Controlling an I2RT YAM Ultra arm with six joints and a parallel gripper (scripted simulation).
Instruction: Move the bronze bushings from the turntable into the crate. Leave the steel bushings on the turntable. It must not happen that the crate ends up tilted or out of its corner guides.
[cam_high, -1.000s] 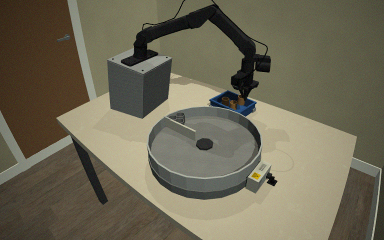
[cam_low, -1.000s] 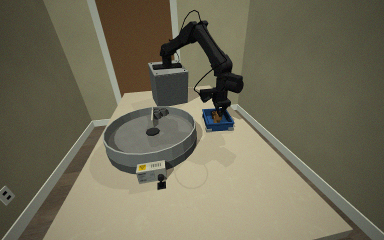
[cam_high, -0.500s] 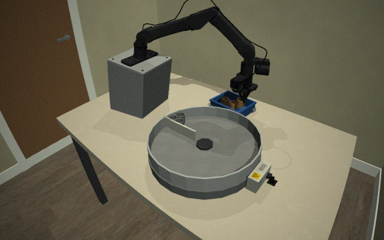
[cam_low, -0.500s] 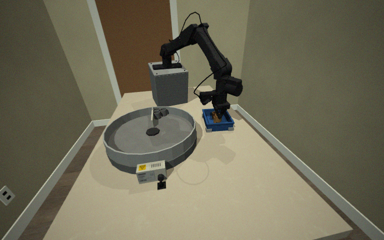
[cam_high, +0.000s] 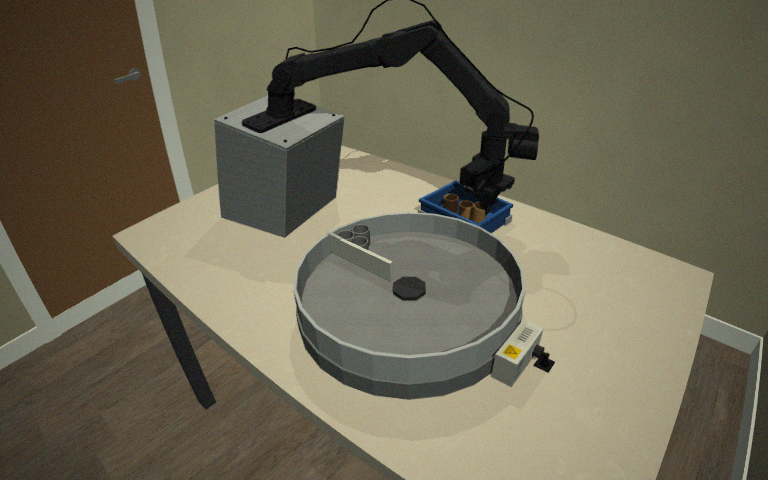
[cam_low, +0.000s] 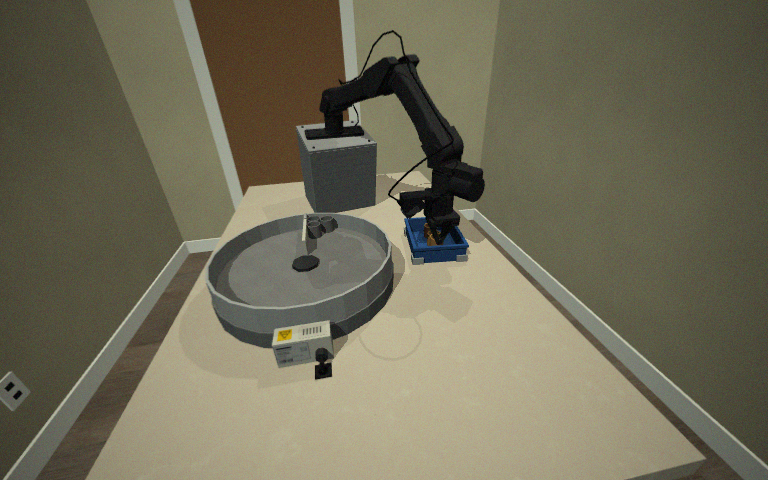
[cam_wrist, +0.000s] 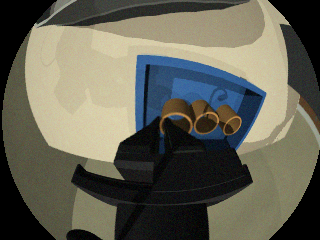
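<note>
Wrist view shows the fingers nearly fully closed, their tips at the rim of the leftmost bronze bushing (cam_wrist: 175, 118). They appear pinched on its thin wall, low over the blue crate (cam_wrist: 152, 87). Two more bronze bushings (cam_wrist: 219, 120) already lie in the crate beside it.

The crate sits on the counter (cam_high: 594, 362) just beyond the turntable (cam_high: 407, 356), on the side away from its control box. No bronze piece shows anywhere on the turntable. Only a cluster of three steel bushings (cam_high: 357, 233) stands there, against its rim behind the white divider vane, as it should. By my reading the task is almost done, with only the release of this last piece left.

The bronze bushings are short, hollow, orange-brown sleeves with open ends, tilted against one another.
</note>
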